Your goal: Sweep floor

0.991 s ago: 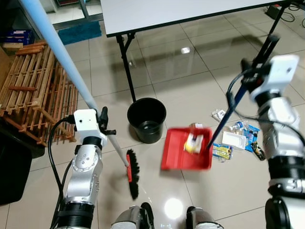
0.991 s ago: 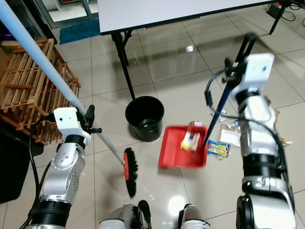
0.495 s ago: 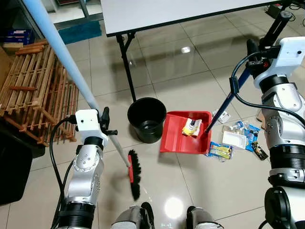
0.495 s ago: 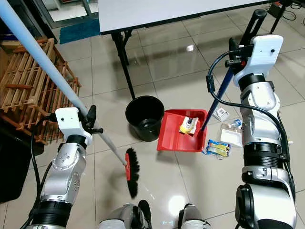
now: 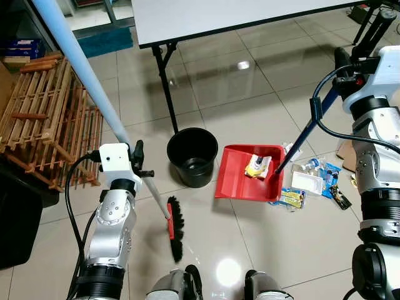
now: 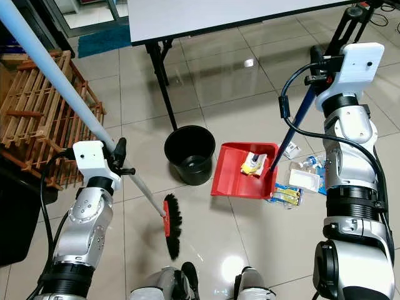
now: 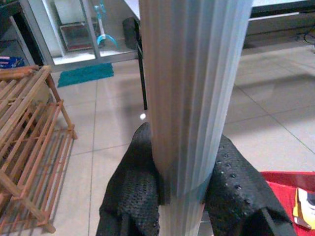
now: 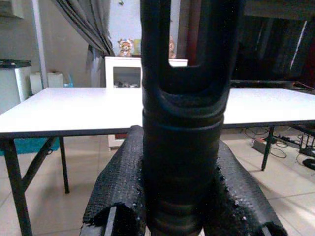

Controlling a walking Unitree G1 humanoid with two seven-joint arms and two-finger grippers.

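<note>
Left wrist view: my left gripper (image 7: 179, 196), dimpled rubber pads, clamps ribbed pale-blue broom pole (image 7: 194, 98); right gripper (image 8: 184, 196) grasps round black dustpan handle (image 8: 187, 123); red plastic dustpan (image 5: 247, 182) above glossy tiles.

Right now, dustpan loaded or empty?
Loaded: the red dustpan holds a yellow-and-white wrapper near its back wall.

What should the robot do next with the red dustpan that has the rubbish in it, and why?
Probably swing the red plastic dustpan over the round black bucket and tip it. The dustpan already carries a yellow wrapper, the bucket stands open just beside it, and the right gripper is clamped on the dustpan's dark handle. The left gripper holds the pale blue broom pole, its brush resting low.
</note>
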